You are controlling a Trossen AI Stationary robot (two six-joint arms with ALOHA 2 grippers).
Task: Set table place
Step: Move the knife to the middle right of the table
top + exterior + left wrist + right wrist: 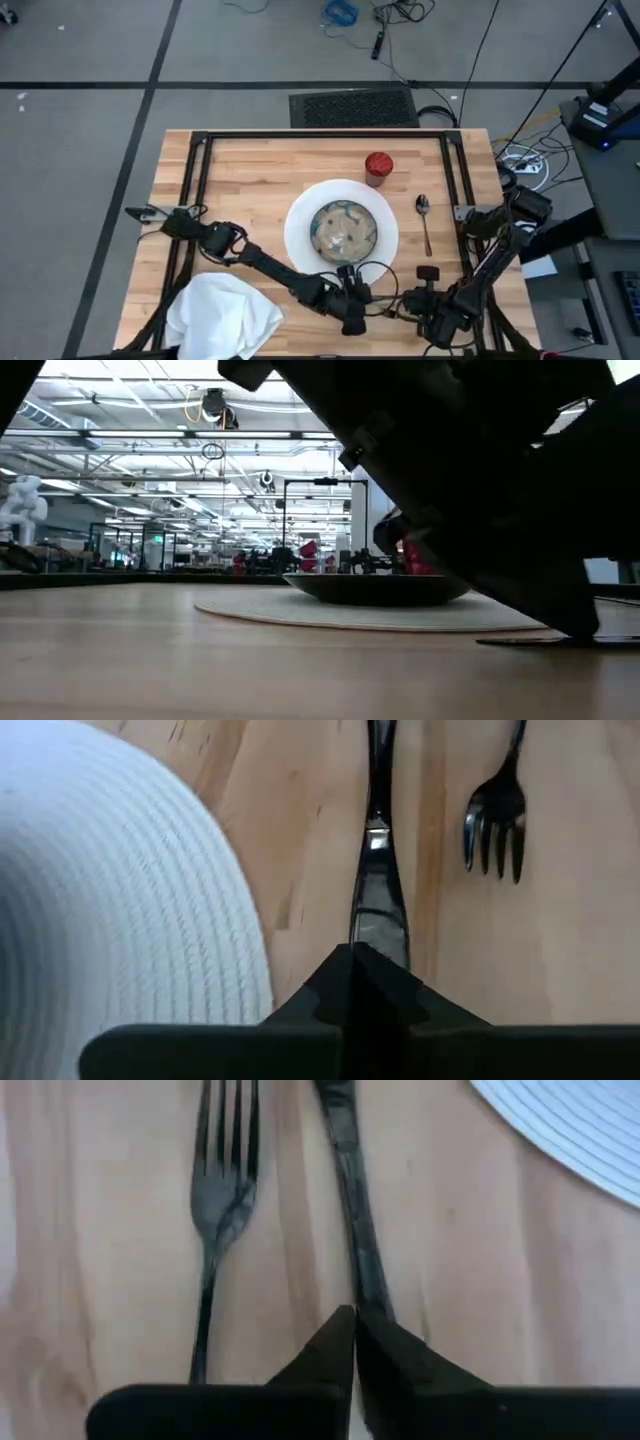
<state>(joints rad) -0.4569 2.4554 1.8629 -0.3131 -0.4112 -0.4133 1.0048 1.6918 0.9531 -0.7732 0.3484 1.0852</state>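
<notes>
Grey floor (80,100), black mat (353,108), ceiling strip lights (120,435)

White ribbed placemat (300,235), grey-green speckled bowl (343,227), red cup (378,166), white napkin (224,315), pale plank worktop (250,170), dark metal fork (222,1190).

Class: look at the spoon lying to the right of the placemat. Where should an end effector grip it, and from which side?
Grip the spoon by its thin handle at mid-length, probably coming straight down from above with the fingers across its width. It lies flat on the table, bowl end toward the far edge, with bare wood on both sides.
</notes>
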